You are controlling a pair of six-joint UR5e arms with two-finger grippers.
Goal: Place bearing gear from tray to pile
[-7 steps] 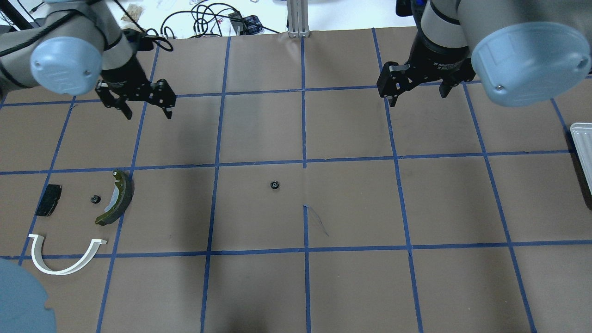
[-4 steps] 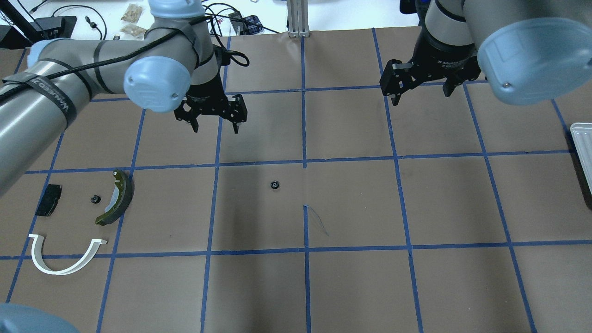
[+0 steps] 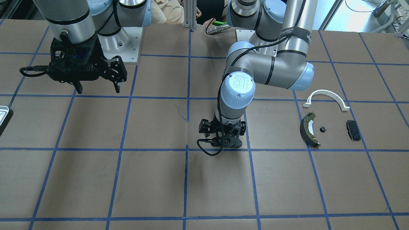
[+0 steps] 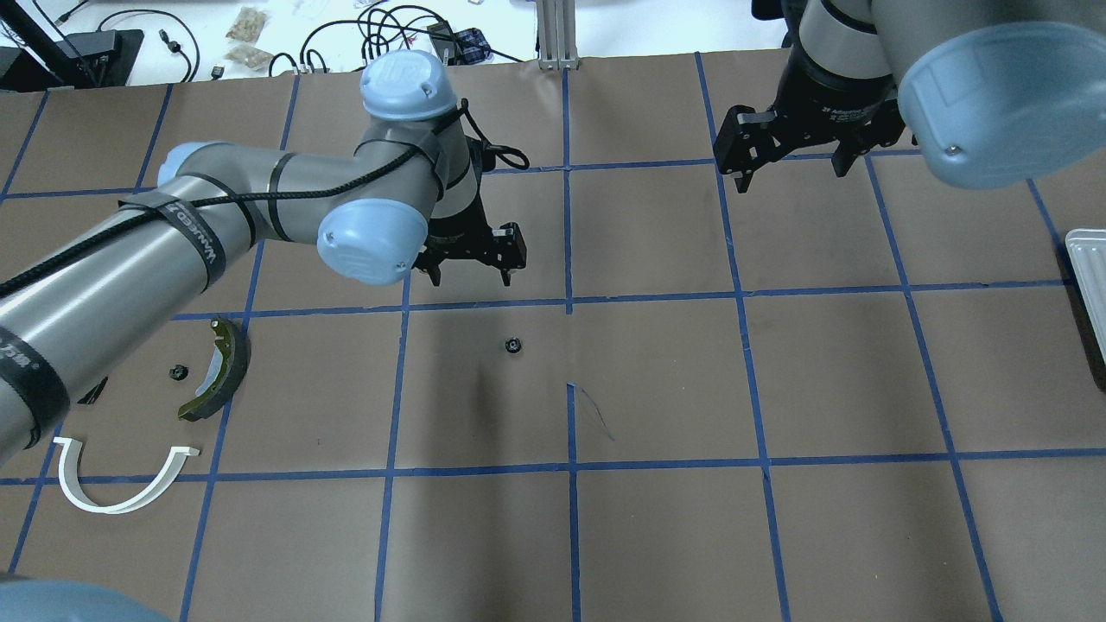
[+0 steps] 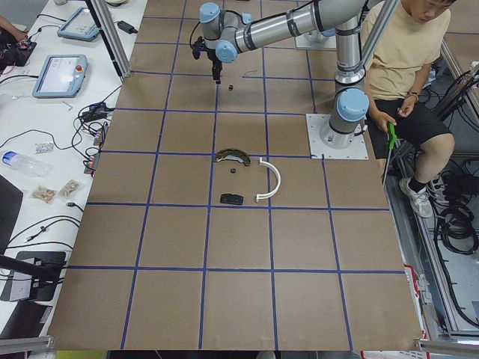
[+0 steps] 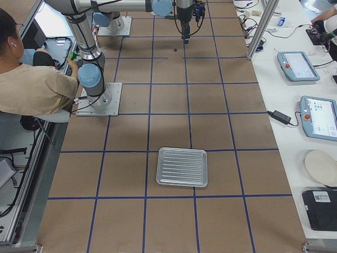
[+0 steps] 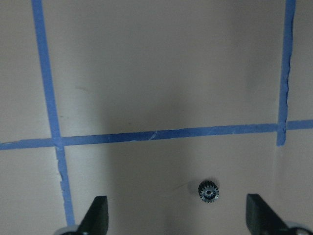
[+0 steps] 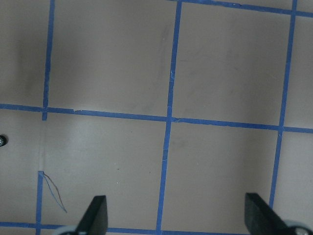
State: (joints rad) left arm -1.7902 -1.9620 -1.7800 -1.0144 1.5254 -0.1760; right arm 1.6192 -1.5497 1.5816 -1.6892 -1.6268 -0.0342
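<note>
One bearing gear [image 4: 513, 345] lies alone on the brown paper near the table's middle; it also shows in the left wrist view [image 7: 209, 191]. My left gripper [image 4: 471, 276] is open and empty, hovering just behind that gear. A second small gear [image 4: 178, 372] lies in the pile beside the olive brake shoe [image 4: 216, 371], the white arc [image 4: 121, 492] and the black pad [image 3: 353, 130]. The tray [image 6: 182, 166] sits at the right end, its rim [image 4: 1089, 259] at the view's edge. My right gripper [image 4: 791, 177] is open and empty at the far right.
Blue tape lines grid the brown table cover. A thin loose thread [image 4: 592, 410] lies near the middle gear. Cables and small items lie beyond the far edge. A person [image 5: 408, 67] sits behind the robot bases.
My left arm has swung from the far left toward the middle and lowered; its open gripper now hangs just behind the lone gear. The right gripper has barely moved.
</note>
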